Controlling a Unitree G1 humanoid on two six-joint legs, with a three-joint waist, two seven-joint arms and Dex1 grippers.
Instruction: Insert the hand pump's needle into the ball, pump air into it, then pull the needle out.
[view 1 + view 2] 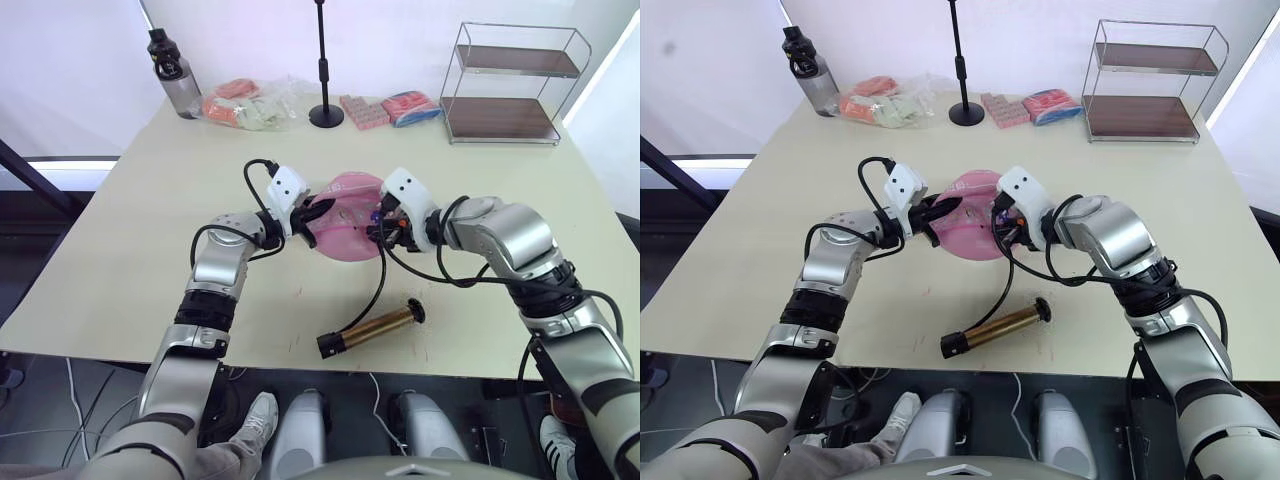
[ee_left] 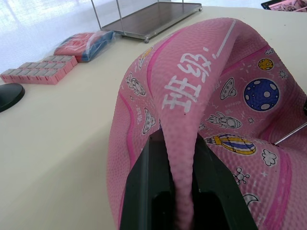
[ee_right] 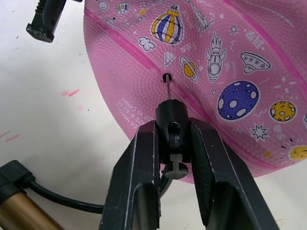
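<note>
Pink pebbled ball [image 3: 216,72], saggy, fold pinched by left pincer [image 2: 177,191]; right pincer [image 3: 173,158] clamps needle [image 3: 167,88] fitting.

Bottle [image 1: 171,72], stand [image 1: 325,70], wire shelf [image 1: 512,85], perhaps snack packets [image 1: 243,103] behind.

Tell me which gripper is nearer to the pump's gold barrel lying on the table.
Right. The right gripper holds the needle fitting at the ball, beyond the hand pump barrel. The left gripper pinches a fold of the ball's left side, farther off.
</note>
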